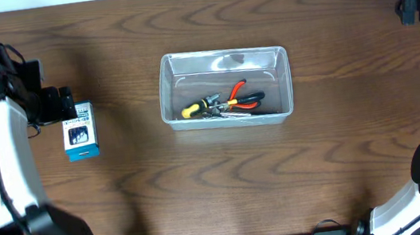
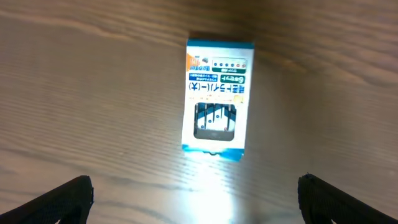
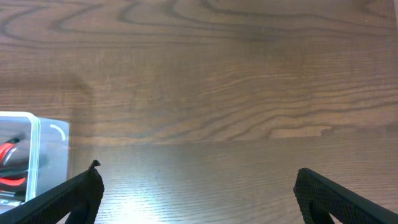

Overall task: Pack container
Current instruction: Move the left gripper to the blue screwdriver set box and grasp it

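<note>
Wooden table (image 1: 219, 189) holds clear, round-cornered, rimmed container (image 1: 222, 52) with tools (image 1: 225, 105) inside.

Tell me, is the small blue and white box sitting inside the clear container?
No, the overhead view shows the blue and white box lying on the table, well apart from the container.

The overhead camera looks straight down from high above the brown wooden table (image 1: 204, 198). The left wrist camera sits behind the left claw (image 2: 194, 190) and faces the table from near; the small blue and white cardboard box (image 2: 215, 99) lies straight ahead of this claw, and the overhead view shows it also. The right wrist camera, behind the right claw (image 3: 196, 183), catches ahead-left of it one corner of the clear rectangular plastic tub with rounded corners (image 3: 53, 134), shared with the overhead view.
</note>
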You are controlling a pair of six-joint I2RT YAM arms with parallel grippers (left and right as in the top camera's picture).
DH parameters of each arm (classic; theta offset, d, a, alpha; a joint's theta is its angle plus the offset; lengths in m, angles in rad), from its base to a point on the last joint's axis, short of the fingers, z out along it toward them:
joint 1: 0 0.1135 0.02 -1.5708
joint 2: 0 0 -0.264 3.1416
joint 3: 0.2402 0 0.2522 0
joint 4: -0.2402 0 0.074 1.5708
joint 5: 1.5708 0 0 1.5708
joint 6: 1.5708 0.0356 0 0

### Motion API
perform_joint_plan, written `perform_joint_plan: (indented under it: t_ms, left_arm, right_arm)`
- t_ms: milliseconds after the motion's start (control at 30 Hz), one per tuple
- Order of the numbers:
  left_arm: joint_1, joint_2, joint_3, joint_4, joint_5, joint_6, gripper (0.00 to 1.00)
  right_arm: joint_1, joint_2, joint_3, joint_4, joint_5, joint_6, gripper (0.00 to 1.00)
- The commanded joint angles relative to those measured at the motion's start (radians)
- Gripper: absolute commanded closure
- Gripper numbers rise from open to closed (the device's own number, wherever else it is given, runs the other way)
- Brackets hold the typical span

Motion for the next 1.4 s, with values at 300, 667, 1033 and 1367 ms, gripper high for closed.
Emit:
perform_joint_plan:
  t_ms: [300, 667, 1033, 1367]
  left_arm:
    - [0.007, 0.275, 0.005, 0.026, 0.029, 0.075, 0.02]
    - [0.005, 0.341, -0.003, 0.063, 0.029, 0.093, 0.02]
    - [-0.011, 0.341, -0.010, 0.128, 0.029, 0.096, 0.02]
    - [-0.039, 0.363, -0.010, 0.169, 0.024, 0.095, 0.02]
  right_arm:
    - [0.006, -0.006, -0.001, 0.010, -0.008, 0.001, 0.01]
    - [0.006, -0.006, -0.001, 0.016, -0.008, -0.006, 0.01]
    - [0.006, -0.006, -0.001, 0.041, -0.008, -0.009, 0.01]
    - [0.006, -0.006, -0.001, 0.041, -0.008, -0.011, 0.01]
